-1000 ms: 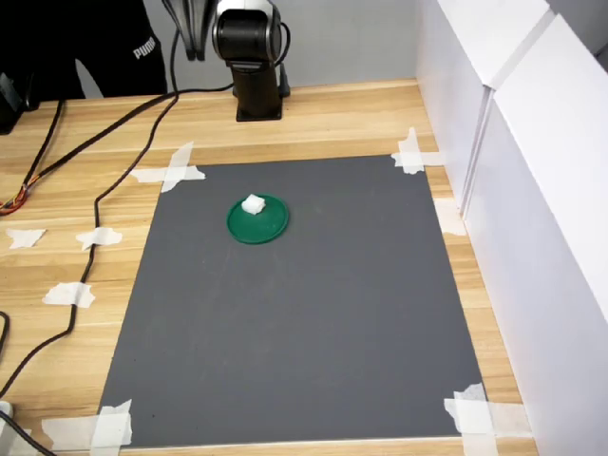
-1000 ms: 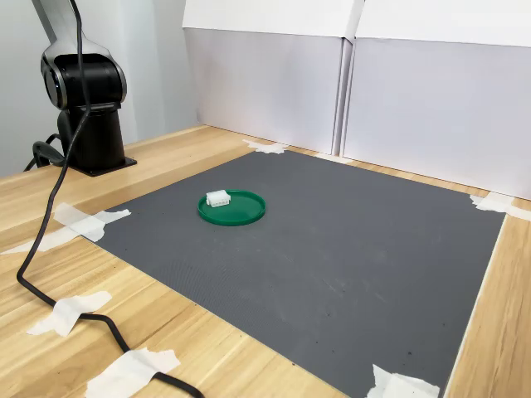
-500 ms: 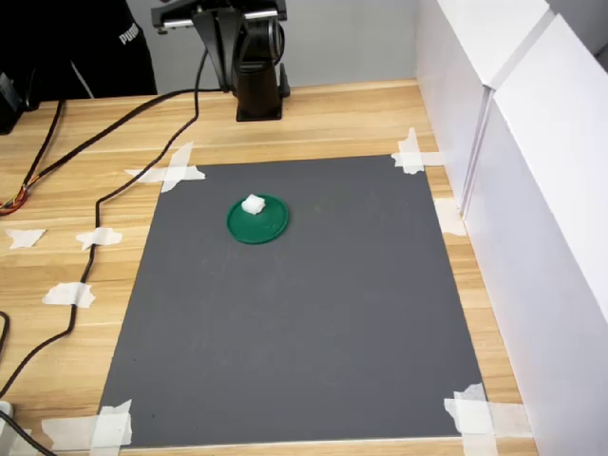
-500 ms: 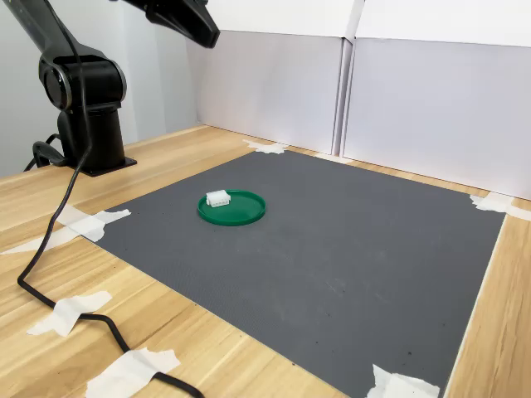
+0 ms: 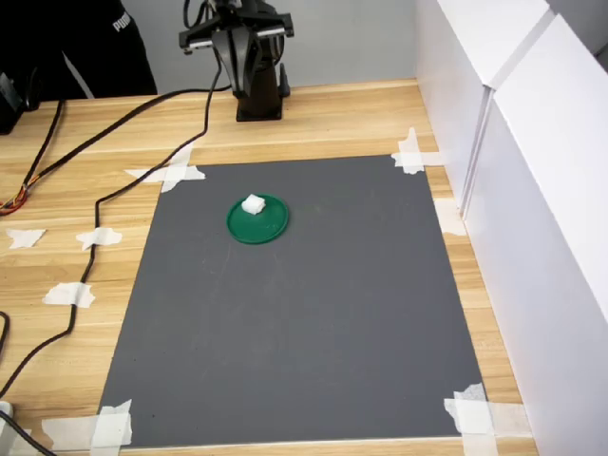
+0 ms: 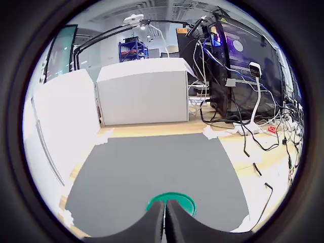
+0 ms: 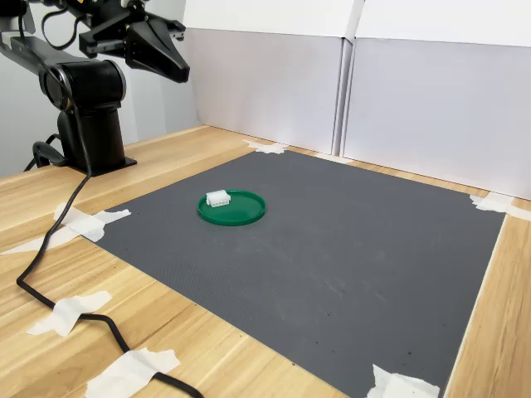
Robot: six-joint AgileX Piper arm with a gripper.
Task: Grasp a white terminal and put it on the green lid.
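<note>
The white terminal point(image 5: 253, 203) point(image 7: 218, 197) rests on the green lid point(image 5: 258, 224) point(image 7: 236, 211), near the lid's edge on the arm's side. The lid lies flat on the dark grey mat point(image 5: 304, 313) in both exterior views. My gripper point(image 7: 177, 71) hangs high above the arm's base, well away from the lid, and points over the mat. In the wrist view my gripper point(image 6: 165, 223) has its fingers pressed together with nothing between them. Behind them shows part of the green lid point(image 6: 183, 200); the terminal is hidden there.
The black arm base point(image 5: 258, 95) stands on the wooden table beyond the mat. A black cable point(image 5: 114, 190) trails over the table at the first exterior view's left. White tape pieces point(image 5: 171, 171) hold the mat's corners. White panels point(image 5: 532, 190) wall the first exterior view's right. A person's black garment point(image 5: 85, 47) is behind.
The arm has swung its gripper down into view above the base, lower and closer to the base than half a second ago. The terminal and lid have not moved.
</note>
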